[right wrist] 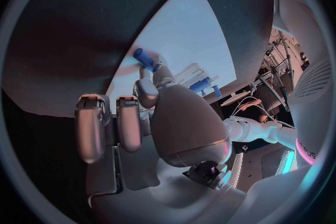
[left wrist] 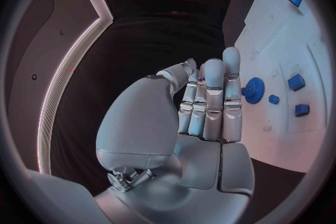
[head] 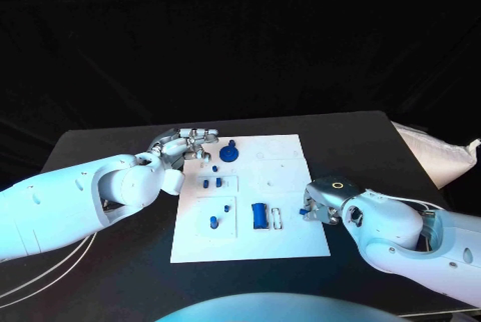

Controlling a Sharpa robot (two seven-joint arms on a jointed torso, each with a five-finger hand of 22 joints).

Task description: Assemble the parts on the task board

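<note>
You are looking at the white task board (head: 286, 242) lying in the middle of the black counter (head: 110, 145), with your two arms working at opposite sides of it. Your left hand (head: 190, 142) is hovering at the board's far left corner, its fingers (left wrist: 213, 95) lying straight and close together with nothing between them; in the left wrist view they are pointing toward a blue gear (left wrist: 254, 90), which is sitting on the board just beside the fingertips but apart from them. Near the gear, two small blue blocks (left wrist: 296, 82) are resting on the board further in. Your right hand (head: 322, 204) is sitting at the board's right edge, and it is pinching a small blue peg (right wrist: 145, 58) between the thumb and a finger, with the remaining fingers (right wrist: 91, 129) curled back; the right wrist view is showing the peg standing out past the fingertips above the white board. In the head view, a larger blue cylinder (head: 260, 215) is lying in the near middle of the board, just left of the right hand, and a few more small blue parts (head: 213, 221) are lying in the square recesses along the board's left side. A pale padded bag (head: 441, 155) is lying off the counter's far right corner.
</note>
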